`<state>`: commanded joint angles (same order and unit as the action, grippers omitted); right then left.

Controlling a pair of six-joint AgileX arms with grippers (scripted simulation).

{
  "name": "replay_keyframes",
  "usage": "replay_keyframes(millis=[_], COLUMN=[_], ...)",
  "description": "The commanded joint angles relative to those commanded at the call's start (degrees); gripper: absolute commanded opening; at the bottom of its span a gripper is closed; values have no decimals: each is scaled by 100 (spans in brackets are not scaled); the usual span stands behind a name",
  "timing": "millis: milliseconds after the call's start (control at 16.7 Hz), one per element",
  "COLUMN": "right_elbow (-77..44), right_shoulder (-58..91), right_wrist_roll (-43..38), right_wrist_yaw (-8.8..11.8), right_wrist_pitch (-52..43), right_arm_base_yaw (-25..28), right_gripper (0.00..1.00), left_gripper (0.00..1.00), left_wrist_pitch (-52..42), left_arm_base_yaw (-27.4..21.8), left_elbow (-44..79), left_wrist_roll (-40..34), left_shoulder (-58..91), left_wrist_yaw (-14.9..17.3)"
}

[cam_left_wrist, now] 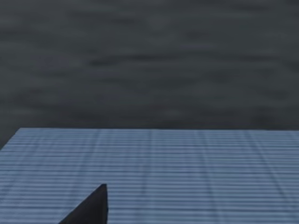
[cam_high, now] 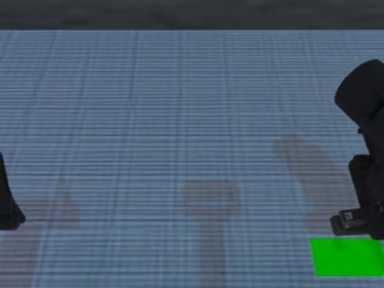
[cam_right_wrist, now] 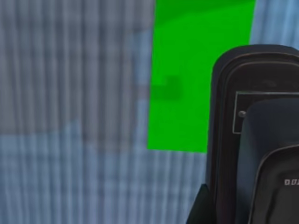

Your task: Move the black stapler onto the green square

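A blue-grey bench (cam_high: 180,120) with a fine woven pattern of lines fills most of the top view. Soft grey shadows (cam_high: 210,201) lie across its near part. Behind its far edge runs a dark floor (cam_high: 192,13).

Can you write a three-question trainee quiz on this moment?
1. True or false: the stapler already lies flat on the green square.
2. Which arm carries the stapler? A) left B) right
3. Fill in: in the top view, the square lies at the table's near ____ corner.

Key:
1. False. It hangs in the right gripper, just past the square's far edge in the top view.
2. B. The left gripper sits parked at the table's left edge.
3. Right.
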<state>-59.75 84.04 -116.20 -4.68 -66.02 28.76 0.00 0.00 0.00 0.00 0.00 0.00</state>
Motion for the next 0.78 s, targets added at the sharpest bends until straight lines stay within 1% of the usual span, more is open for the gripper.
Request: replay_keyframes(millis=[120, 480, 600, 780], right_elbow=[106, 113, 253, 682], right_shoulder=[-137, -125, -49, 201], right_wrist_roll=[-229, -250, -226, -184], right_wrist_yaw=[-13, -9, -8, -7], right_wrist_pitch=[37, 53, 265, 976], right_arm_base_yaw=[-10, 5, -8, -64], right_gripper=[0, 0, 0, 0], left_gripper=[100, 100, 100, 100], left_wrist_pitch=[0, 0, 0, 0], left_arm_base_yaw=[0, 0, 0, 0], left_elbow=[0, 0, 0, 0], left_wrist_roll=[0, 0, 0, 0], left_shoulder=[0, 0, 0, 0], left_wrist_yaw=[0, 0, 0, 0])
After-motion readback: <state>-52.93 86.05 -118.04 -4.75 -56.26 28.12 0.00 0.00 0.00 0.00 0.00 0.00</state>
